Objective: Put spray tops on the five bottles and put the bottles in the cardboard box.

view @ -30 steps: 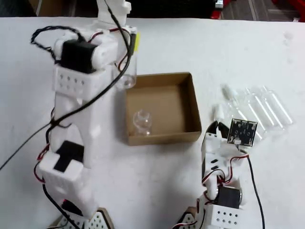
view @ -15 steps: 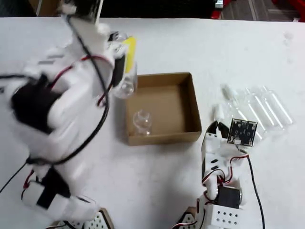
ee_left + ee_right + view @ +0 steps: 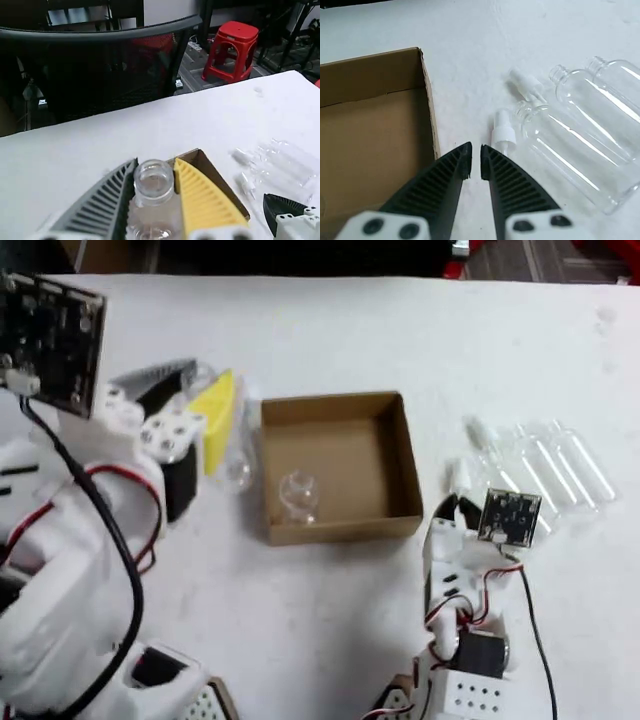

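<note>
The white tabletop (image 3: 330, 620) carries everything, and the left arm (image 3: 60, 570) bulks over its near left side. The cardboard box (image 3: 335, 530) sits open at the centre, with one clear bottle in the box (image 3: 298, 495). Just outside the box's left wall, the left end effector (image 3: 155, 164) is pinching the held bottle (image 3: 152, 182) below its open neck, which has no spray top on it. Three loose bottles (image 3: 570, 145) lie side by side to the right of the box. The right end effector (image 3: 475, 159) hangs near them, its fingers drawn almost together and pinching nothing. The nearer spray top (image 3: 502, 131) lies just ahead of it and a farther spray top (image 3: 526, 84) beyond. The step in hand looks like capping the held bottle. The next move would call for the right end effector to spread, take the nearer spray top and seat it on the offered neck. The held bottle's base is cut off, so lifted or resting cannot be told. Whether the boxed bottle is capped is hard to make out.
</note>
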You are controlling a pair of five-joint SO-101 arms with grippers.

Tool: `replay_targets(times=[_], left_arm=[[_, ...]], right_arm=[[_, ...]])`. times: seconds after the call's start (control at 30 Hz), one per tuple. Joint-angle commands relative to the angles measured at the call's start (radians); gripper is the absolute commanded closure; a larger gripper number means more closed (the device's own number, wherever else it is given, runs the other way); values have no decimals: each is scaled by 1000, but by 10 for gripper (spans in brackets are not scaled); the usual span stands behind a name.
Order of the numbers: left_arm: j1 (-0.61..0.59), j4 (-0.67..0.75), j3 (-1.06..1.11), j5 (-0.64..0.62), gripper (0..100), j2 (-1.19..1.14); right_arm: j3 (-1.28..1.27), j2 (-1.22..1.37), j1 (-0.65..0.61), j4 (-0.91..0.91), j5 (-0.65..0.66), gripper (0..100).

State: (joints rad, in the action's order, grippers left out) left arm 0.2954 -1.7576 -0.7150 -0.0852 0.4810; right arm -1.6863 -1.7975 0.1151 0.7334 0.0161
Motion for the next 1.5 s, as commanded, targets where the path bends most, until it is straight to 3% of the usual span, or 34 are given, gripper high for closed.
replay_targets(times=[0.0,0.37,0.6,1.03,1.23,1.47], left_arm=[[-33,163,193,3,980,124],[-120,654,749,0,978,245],[-111,884,959,0,978,277],[-67,1496,1405,8,978,266],[-31,1728,1448,9,978,101],[-28,1751,1390,9,978,-133]], right_arm=[[-5,2,7,7,12,978],[-5,-2,5,24,12,978],[-5,-2,4,24,12,978],[-5,-2,2,21,12,978],[-5,-2,2,21,12,978],[-5,-2,2,21,12,978]])
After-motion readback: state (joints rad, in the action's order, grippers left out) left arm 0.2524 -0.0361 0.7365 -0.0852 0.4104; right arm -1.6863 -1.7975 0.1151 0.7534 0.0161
